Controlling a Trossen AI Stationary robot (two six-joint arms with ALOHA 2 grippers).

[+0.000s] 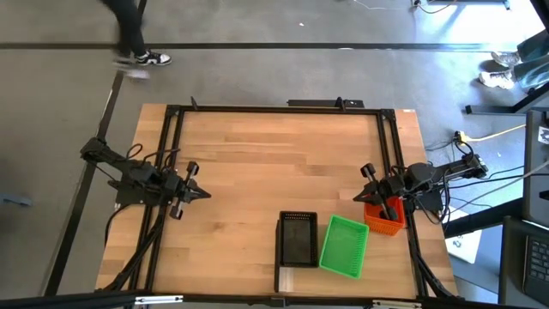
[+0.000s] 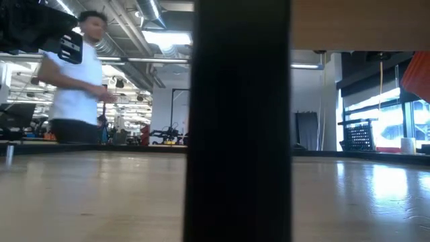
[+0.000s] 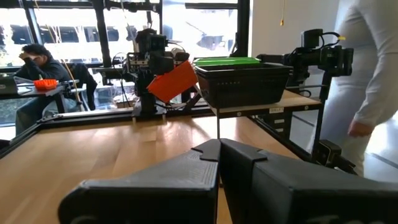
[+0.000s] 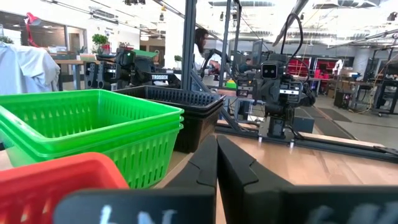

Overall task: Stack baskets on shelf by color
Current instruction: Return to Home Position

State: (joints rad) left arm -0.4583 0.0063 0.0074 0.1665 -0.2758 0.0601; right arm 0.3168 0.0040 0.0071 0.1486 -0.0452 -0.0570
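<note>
The left gripper (image 1: 202, 193) hung over the left part of the tabletop (image 1: 274, 146), well apart from every basket. Its jaws were together, the two dark fingers meeting along a thin seam in its own wrist view.

The right gripper (image 1: 364, 196) hung over the tabletop's right side, just above and beside the orange basket (image 1: 386, 225). In the right wrist view its jaws were also together, with nothing between them, and the basket's orange rim showed close beneath the camera.

The baskets were in a row, the black and green stacks on the shelf (image 3: 297, 98), a pale board raised above the near edge of the tabletop. The black stack (image 1: 298, 240) stood square at the left of the row. The green stack (image 1: 344, 246) was in the middle, close beside the black one and turned a little askew. Both were nested, rim inside rim.

The orange basket was at the right end, next to the green stack. It was tilted rather than level; the left wrist view showed it canted with one corner high. Whether it rested on the shelf or against the right arm could not be told.

Beyond the tabletop, a person (image 2: 74, 81) in a white shirt stood in the room.
</note>
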